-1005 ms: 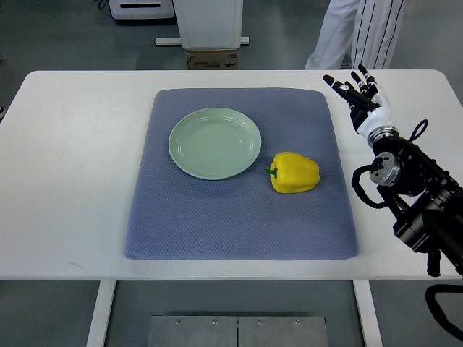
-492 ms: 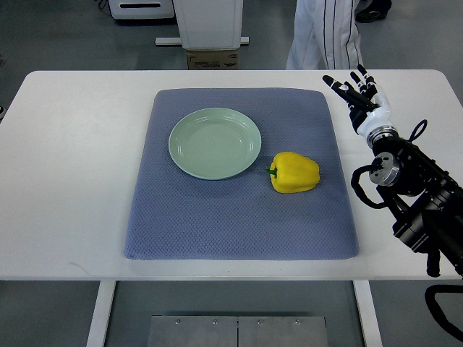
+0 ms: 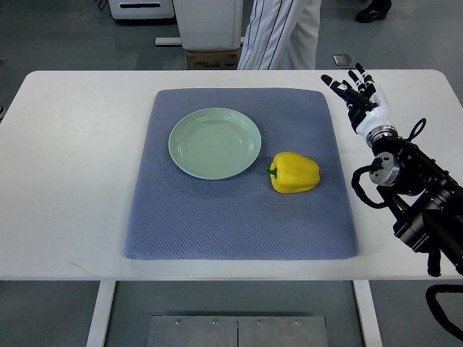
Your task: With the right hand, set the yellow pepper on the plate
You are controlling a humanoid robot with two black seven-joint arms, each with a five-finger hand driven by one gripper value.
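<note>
A: What is cut off or hard to see here?

B: The right arm enters from the right edge of the picture and its lower part runs out of view at the bottom right corner. A person in striped trousers stands behind the far edge of the table; only the legs show. Far behind, a dark shoe is cut by the top edge. The left arm does not show.

A: And the right hand?

B: The right hand is over the far right part of the table, just beside the far right corner of the blue mat. Its fingers are spread apart and hold nothing.

A: Where is the yellow pepper?

B: The yellow pepper lies on the mat, right of the middle, its green stem toward the plate. It is just beside the green plate, on its near right side, and they do not touch. The plate is in the far half of the mat.

A: The room?

B: A grey floor, a white stand with a cardboard box beyond the table.
</note>
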